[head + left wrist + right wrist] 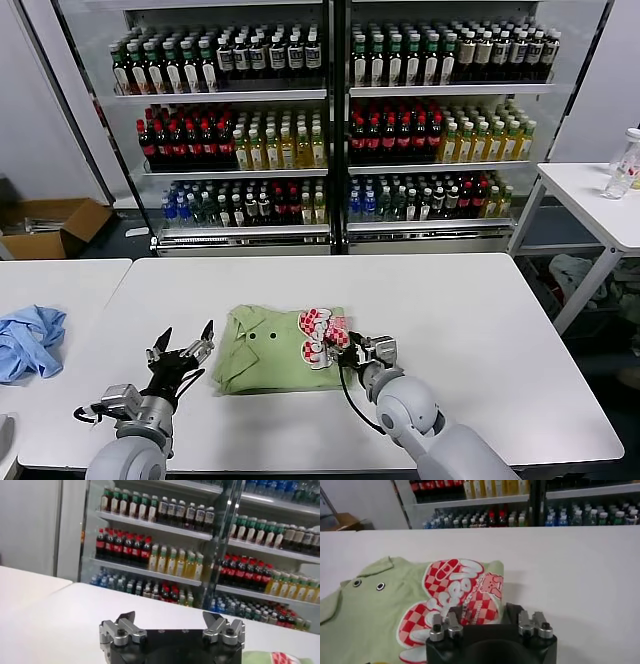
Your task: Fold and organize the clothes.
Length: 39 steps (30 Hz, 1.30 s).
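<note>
The clothes, a light green polo shirt [262, 352], lie folded in the middle of the white table [480, 320], collar to the left and the red-and-white print [322, 336] on top. Just off the shirt's left edge my left gripper [186, 346] is held open and empty; the left wrist view shows its fingers [126, 618] wide apart and a corner of the shirt [272, 657]. My right gripper [364, 352] is at the shirt's right edge. In the right wrist view its jaws [484, 612] stand apart, with the printed edge of the shirt [395, 610] between them.
A light blue garment [30, 340] lies on the neighbouring table to the left. Behind stands a glass-fronted drinks cooler [330, 120], with a cardboard box [55, 225] on the floor. A white side table [590, 195] with a bottle [625, 165] is at the right.
</note>
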Each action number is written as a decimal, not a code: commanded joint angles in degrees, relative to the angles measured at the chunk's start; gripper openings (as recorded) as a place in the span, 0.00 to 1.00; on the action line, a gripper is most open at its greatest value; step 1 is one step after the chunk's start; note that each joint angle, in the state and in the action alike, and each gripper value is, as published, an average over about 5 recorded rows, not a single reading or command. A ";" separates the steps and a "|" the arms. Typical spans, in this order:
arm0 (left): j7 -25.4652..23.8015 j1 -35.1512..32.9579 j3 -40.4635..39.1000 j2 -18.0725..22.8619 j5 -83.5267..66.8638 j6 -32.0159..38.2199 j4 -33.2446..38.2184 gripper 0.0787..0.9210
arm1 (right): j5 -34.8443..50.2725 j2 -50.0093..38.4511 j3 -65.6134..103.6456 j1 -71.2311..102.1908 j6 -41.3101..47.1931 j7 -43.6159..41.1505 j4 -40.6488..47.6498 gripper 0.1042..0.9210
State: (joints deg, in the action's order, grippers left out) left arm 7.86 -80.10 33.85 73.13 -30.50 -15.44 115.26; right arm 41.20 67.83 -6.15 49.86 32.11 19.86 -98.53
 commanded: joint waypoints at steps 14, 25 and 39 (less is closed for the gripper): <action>-0.29 -3.26 2.15 -1.76 -0.15 0.70 2.72 0.88 | -6.45 -14.49 11.53 -0.99 0.18 -6.53 -1.46 0.13; -0.48 -5.71 1.75 -1.11 1.20 0.61 6.16 0.88 | -15.80 -15.71 18.24 7.98 -14.47 -6.76 -9.12 0.18; -1.54 -10.04 1.55 0.43 3.83 1.44 11.56 0.88 | -20.97 -13.70 27.65 22.54 -24.20 -3.87 -19.00 0.68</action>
State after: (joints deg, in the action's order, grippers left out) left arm 6.69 -87.73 35.11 73.28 -27.76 -14.22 123.54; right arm 25.36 54.84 14.33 62.57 16.18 15.72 -110.08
